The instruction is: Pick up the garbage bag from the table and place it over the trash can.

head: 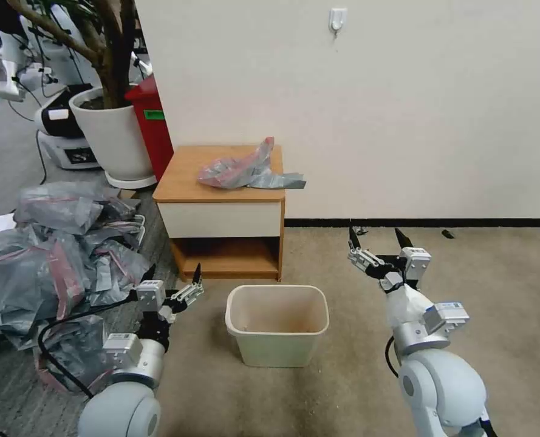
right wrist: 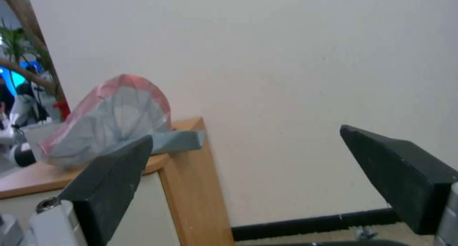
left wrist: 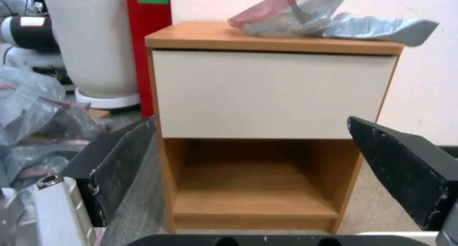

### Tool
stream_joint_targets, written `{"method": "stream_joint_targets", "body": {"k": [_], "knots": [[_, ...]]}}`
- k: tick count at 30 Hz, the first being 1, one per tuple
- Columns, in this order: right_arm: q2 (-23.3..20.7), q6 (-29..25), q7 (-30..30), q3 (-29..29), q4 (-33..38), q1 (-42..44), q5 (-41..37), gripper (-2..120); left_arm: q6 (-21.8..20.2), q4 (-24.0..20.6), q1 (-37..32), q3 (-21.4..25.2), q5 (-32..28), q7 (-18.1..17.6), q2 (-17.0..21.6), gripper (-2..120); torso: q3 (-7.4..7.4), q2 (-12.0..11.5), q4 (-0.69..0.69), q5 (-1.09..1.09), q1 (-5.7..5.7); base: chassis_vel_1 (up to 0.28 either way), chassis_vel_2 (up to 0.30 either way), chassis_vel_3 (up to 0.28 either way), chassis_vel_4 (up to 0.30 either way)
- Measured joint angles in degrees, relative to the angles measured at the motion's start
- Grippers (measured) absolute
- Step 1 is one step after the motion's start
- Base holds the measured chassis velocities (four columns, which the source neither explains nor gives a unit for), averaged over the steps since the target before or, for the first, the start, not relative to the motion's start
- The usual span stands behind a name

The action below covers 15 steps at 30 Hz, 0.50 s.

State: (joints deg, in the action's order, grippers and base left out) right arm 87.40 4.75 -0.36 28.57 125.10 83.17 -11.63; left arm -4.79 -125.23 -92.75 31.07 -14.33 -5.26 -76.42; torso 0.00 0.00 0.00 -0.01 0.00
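Observation:
The garbage bag [head: 248, 170], crumpled grey plastic with a pink-red rim, lies on the wooden table [head: 187, 176], one end hanging over the right edge. The left wrist view shows the bag [left wrist: 329, 19] on the table top [left wrist: 200, 37]; in the right wrist view the bag [right wrist: 112, 122] sits on the table corner [right wrist: 188, 174]. The cream trash can [head: 277, 325] stands on the carpet in front of the table. My left gripper [head: 174, 273] is open, low, left of the can. My right gripper [head: 377, 238] is open, right of the table, above the carpet.
A heap of grey-and-pink bags [head: 45, 255] covers the floor at left. A white plant pot [head: 115, 136] and a red box [head: 154, 124] stand behind the table's left side. The wall [head: 403, 103] runs right behind the table. Bare carpet [head: 506, 285] lies at right.

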Motion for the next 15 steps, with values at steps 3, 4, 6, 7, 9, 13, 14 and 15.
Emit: {"method": "stream_joint_targets", "body": {"k": [3,4,6,7,9,13,14,15], "knots": [[-0.5,-2.6,0.7,-1.8,-2.5,-1.3,-1.7,100,0.9,1.1,0.1,0.3,0.1,0.1,0.1,100,0.0,0.0,0.0,0.0,0.0,0.0,0.0,0.0,0.0],[-0.9,-3.0,1.7,-2.9,-3.6,-2.3,-3.4,100,1.5,1.7,0.2,0.4,0.1,0.2,0.1,100,0.0,0.0,0.0,0.0,0.0,0.0,0.0,0.0,0.0],[-1.3,-3.1,2.8,-3.9,-4.7,-3.4,-5.4,100,2.1,2.1,0.2,0.5,0.1,0.5,0.2,100,0.0,0.0,0.0,0.0,0.0,0.0,0.0,0.0,0.0],[-1.7,-3.1,4.3,-5.3,-6.3,-5.1,-8.7,100,2.7,2.5,0.2,0.7,0.1,0.8,0.2,100,0.0,0.0,-0.01,0.0,0.0,0.0,0.0,0.0,0.0],[-2.3,-3.1,7.2,-8.2,-9.1,-8.8,-17.2,100,3.7,3.2,0.3,0.7,0.1,1.2,0.2,100,0.0,0.0,0.0,0.01,0.0,0.0,0.0,0.0,0.0],[-2.4,-2.4,10.6,-10.9,-11.4,-13.1,-28.5,100,4.2,3.5,0.3,0.8,0.2,1.4,0.0,100,0.0,0.0,0.0,0.0,0.0,0.0,0.0,0.0,0.0],[-2.3,-2.0,12.7,-12.1,-12.7,-15.5,-34.4,100,4.3,3.5,0.3,0.8,0.2,1.4,-0.1,100,0.0,0.0,0.0,0.0,0.0,0.0,0.0,0.0,0.0],[-2.0,-1.6,15.0,-13.2,-14.4,-18.4,-41.1,100,4.4,3.6,0.2,0.9,0.3,1.4,-0.3,100,0.0,0.0,0.0,0.0,0.0,0.0,0.0,0.0,0.0]]}}
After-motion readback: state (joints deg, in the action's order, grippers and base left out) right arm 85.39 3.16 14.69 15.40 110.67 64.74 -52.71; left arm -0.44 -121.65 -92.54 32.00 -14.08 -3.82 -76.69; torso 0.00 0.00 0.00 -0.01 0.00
